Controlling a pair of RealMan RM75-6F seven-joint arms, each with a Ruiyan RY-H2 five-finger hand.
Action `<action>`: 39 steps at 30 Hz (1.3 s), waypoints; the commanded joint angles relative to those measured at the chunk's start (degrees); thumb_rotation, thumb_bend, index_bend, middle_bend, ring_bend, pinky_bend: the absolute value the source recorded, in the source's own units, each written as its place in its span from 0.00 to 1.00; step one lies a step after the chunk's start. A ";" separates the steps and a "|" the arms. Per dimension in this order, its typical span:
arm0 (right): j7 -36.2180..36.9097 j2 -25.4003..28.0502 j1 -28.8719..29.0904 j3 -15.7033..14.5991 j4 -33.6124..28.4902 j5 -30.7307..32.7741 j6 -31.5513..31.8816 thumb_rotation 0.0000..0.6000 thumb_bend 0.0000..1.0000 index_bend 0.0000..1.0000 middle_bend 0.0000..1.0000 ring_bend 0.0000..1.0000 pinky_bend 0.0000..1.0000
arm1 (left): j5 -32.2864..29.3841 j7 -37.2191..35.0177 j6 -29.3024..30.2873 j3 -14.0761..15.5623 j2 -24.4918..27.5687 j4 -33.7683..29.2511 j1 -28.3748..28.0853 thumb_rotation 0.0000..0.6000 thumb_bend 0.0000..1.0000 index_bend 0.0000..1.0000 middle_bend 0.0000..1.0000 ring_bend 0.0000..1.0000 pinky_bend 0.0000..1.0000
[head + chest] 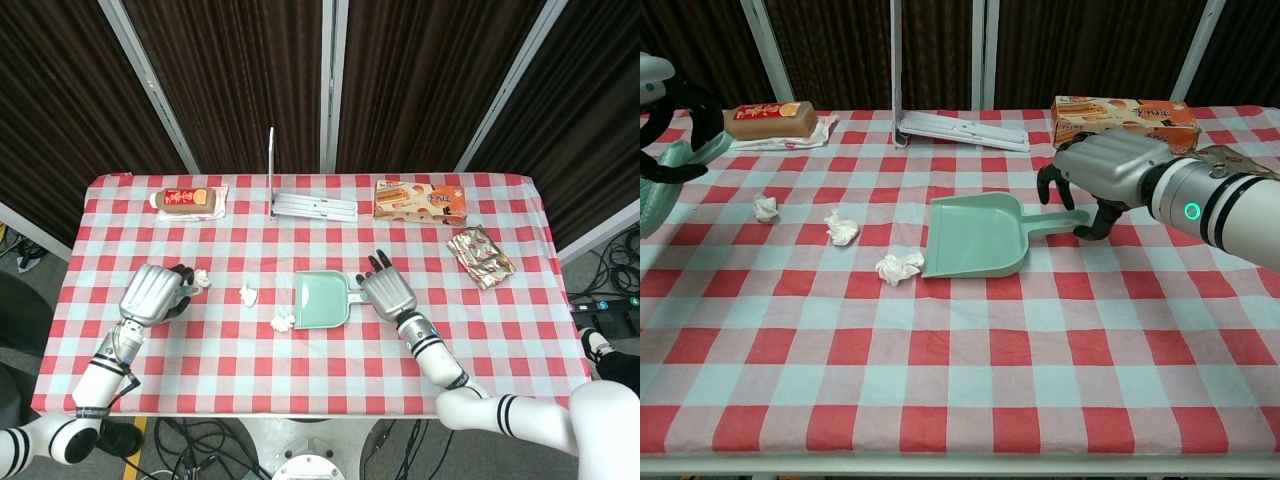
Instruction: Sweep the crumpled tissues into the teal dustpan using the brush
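The teal dustpan (320, 300) (975, 235) lies mid-table, its mouth facing left and its handle (1055, 221) pointing right. My right hand (386, 291) (1108, 175) arches over the end of the handle with its fingers curved down on either side; no grip shows. Three crumpled tissues lie left of the pan: one at its mouth (283, 322) (899, 267), one further left (247, 294) (841, 227), and one farthest left (204, 279) (765, 208). My left hand (152, 294) (662, 110) holds the teal brush (662, 192) at the far left.
Along the back of the table lie a brown bottle, a metal stand (315, 206) with an upright post, and an orange biscuit box (421, 200). A foil packet (481, 256) sits at the right.
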 commanded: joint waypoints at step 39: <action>-3.22 4.97 2.92 -2.48 -7.97 5.43 -0.05 1.00 0.40 0.68 0.63 0.27 0.10 | 2.69 -16.78 -14.84 -5.38 -6.74 19.84 -8.68 1.00 0.43 0.55 0.56 0.71 0.83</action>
